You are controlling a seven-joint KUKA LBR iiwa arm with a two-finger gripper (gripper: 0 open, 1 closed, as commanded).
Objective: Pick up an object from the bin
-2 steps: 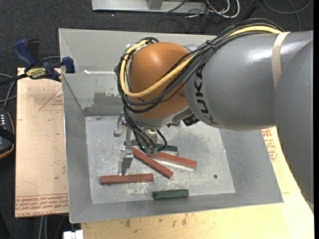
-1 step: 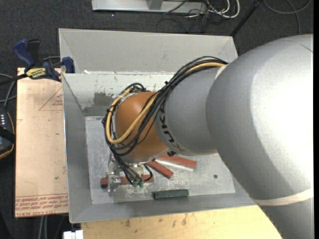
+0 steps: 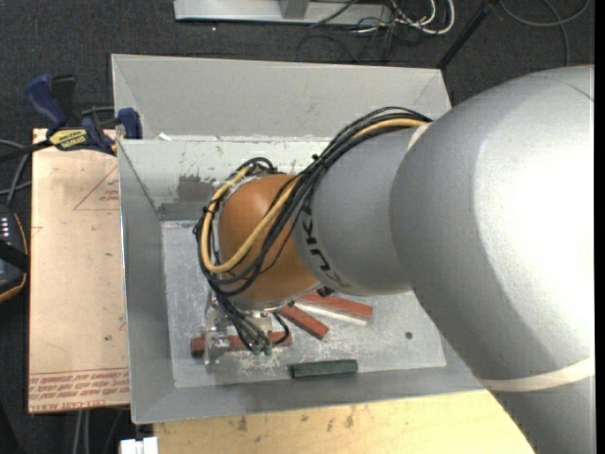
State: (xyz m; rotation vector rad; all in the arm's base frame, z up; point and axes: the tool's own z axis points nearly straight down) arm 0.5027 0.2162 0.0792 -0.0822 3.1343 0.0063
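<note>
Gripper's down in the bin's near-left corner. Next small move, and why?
Probably a short straight lift. The gripper sits low on the bin floor beside a small red-brown piece; whether it holds it cannot be told. The red-brown sticks and dark bar lie apart to the view's right, so rising should disturb nothing.

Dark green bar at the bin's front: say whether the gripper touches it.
Apart. Camera view shows bare bin floor between the gripper and the dark green bar.
</note>
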